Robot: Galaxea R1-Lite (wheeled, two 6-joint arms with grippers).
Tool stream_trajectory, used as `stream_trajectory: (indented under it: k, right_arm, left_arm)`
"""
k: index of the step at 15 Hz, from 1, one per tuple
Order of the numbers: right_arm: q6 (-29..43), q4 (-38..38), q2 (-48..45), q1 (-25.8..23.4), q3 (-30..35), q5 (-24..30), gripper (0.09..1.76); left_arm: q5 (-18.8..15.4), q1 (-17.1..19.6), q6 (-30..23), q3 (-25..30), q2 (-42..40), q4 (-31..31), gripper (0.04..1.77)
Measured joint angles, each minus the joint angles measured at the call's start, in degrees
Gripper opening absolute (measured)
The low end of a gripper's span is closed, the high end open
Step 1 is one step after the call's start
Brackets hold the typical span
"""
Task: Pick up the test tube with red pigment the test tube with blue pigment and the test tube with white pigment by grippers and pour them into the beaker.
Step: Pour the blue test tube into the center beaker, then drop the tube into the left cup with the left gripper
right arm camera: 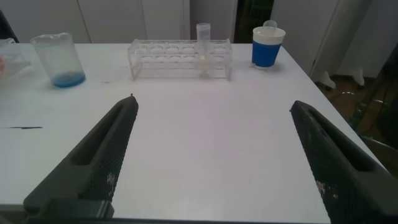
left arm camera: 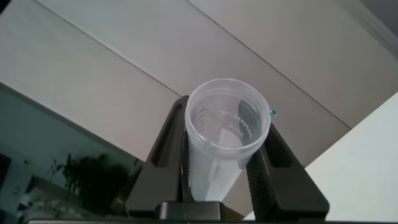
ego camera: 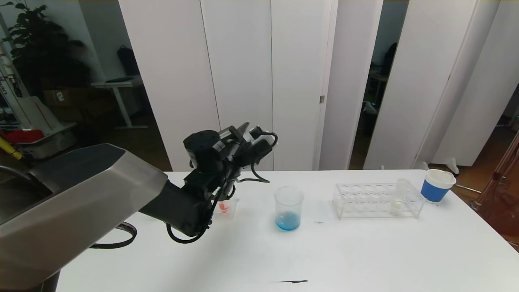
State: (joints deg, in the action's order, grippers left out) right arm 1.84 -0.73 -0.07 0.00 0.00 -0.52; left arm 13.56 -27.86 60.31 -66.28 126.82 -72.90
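The beaker [ego camera: 288,209] stands upright near the middle of the white table [ego camera: 284,259], with a shallow pool of blue liquid in its bottom. Nearer the robot than the beaker, the right gripper [right arm camera: 217,162] hovers low over bare tabletop with its two dark fingers [right arm camera: 99,158] spread wide and nothing between them. To the left of the beaker, the left gripper [left arm camera: 217,180] is raised above the table, its jaws closed on a clear empty tube [left arm camera: 224,140] whose open mouth faces the wrist camera. Below that arm, just left of the beaker, sits a small clear container [ego camera: 225,207] with orange-red liquid in it. To the right of the beaker stands a clear test tube rack [ego camera: 377,199]; the test tube with white pigment [ego camera: 399,199] stands upright in its right end. Beyond the rack, farther right of the beaker, is a blue-banded white paper cup [ego camera: 437,185]
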Motion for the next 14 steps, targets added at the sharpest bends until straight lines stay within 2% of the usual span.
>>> stream_trajectory:
  k: [2,3,4,6,9,13,14]
  right_arm:
    - [0.0,0.0,0.0,0.0,0.0,0.0,1.75]
    - [0.0,0.0,0.0,0.0,0.0,0.0,1.75]
    - [0.0,0.0,0.0,0.0,0.0,0.0,1.75]
    - [0.0,0.0,0.0,0.0,0.0,0.0,1.75]
    - [0.0,0.0,0.0,0.0,0.0,0.0,1.75]
    - [0.0,0.0,0.0,0.0,0.0,0.0,1.75]
    - [0.0,0.0,0.0,0.0,0.0,0.0,1.75]
  left_arm:
    - [11.2,-0.9,-12.6,0.1,-3.7,7.7,0.59]
    - [14.7,-0.9,-18.9,0.0,-5.8,12.1,0.59]
    - [16.4,-0.8,-24.9,0.0,-7.7,15.9,0.59]
    - [17.3,0.1,-37.4,0.1,-11.4,24.9,0.59]
    - [17.2,2.1,-52.2,-0.6,-17.1,38.4,0.59]
    - [16.5,4.4,-71.4,-1.3,-22.1,48.3,0.59]
    - [15.9,5.6,-74.3,-1.0,-23.1,49.3,0.59]
